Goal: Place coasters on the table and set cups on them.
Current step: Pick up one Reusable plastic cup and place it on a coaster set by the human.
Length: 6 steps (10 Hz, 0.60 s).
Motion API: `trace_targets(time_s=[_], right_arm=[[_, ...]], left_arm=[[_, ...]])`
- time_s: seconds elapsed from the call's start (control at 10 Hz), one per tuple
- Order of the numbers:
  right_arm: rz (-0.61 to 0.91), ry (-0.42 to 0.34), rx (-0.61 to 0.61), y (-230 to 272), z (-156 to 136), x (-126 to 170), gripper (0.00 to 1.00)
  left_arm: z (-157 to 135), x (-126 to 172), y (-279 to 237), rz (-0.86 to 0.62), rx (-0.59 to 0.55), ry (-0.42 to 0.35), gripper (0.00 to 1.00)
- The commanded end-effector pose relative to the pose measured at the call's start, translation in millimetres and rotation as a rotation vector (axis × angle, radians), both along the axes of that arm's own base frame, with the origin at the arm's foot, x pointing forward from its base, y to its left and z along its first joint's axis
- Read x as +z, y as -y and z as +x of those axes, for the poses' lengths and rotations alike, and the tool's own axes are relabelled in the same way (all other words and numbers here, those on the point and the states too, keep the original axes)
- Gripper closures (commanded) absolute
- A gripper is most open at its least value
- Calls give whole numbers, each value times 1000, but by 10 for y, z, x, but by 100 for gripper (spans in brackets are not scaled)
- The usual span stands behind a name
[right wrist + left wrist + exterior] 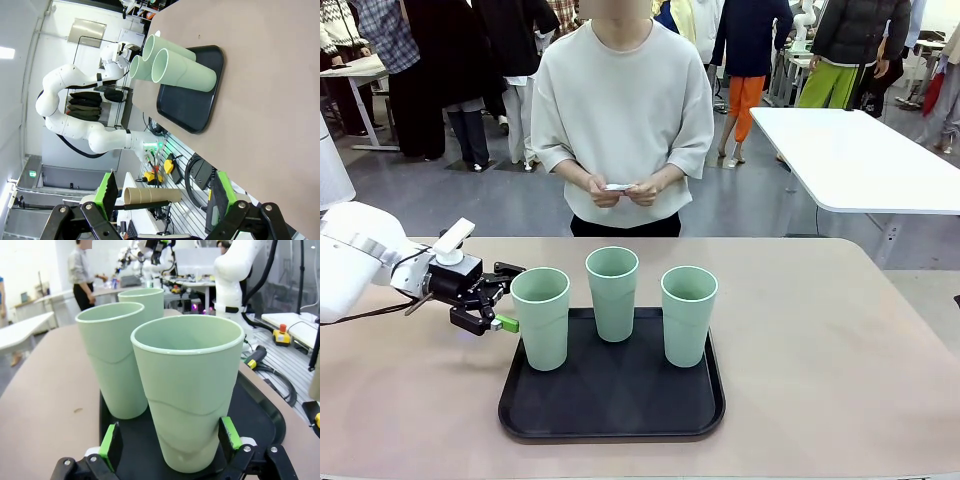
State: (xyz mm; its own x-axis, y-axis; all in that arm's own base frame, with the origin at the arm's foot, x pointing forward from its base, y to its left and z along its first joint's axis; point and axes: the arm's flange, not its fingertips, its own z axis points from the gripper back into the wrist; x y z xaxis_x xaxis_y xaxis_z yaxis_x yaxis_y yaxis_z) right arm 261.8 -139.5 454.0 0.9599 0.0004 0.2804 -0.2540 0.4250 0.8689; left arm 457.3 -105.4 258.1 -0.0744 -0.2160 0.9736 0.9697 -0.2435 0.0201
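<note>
Three pale green cups stand on a black tray [610, 405] on the tan table [820, 350]: left cup [541, 318], middle cup [612, 293], right cup [688, 314]. My left gripper [510, 297] is open, one finger on each side of the left cup near its lower half. In the left wrist view that cup [190, 390] stands between the green pads [111, 446], with a gap on one side. Across the table the person holds small white coasters [618, 187] in both hands. My right gripper [165, 195] is open and holds nothing, off to the side of the table.
A white table [860, 155] stands at the back right, with people behind it. Bare tan tabletop lies left, right and in front of the tray. Beyond the table's edge in the right wrist view are cables and a cardboard tube [152, 195].
</note>
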Motion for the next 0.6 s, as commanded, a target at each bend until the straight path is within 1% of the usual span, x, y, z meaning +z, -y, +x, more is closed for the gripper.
trace_targets(time_s=[0.0, 0.5], right_arm=[[15, 13, 5, -4, -3, 18, 0], [15, 13, 5, -4, -3, 18, 0]], left_arm=[[4, -66, 63, 22, -27, 22, 0], [-49, -86, 228, 34, -56, 5, 0]])
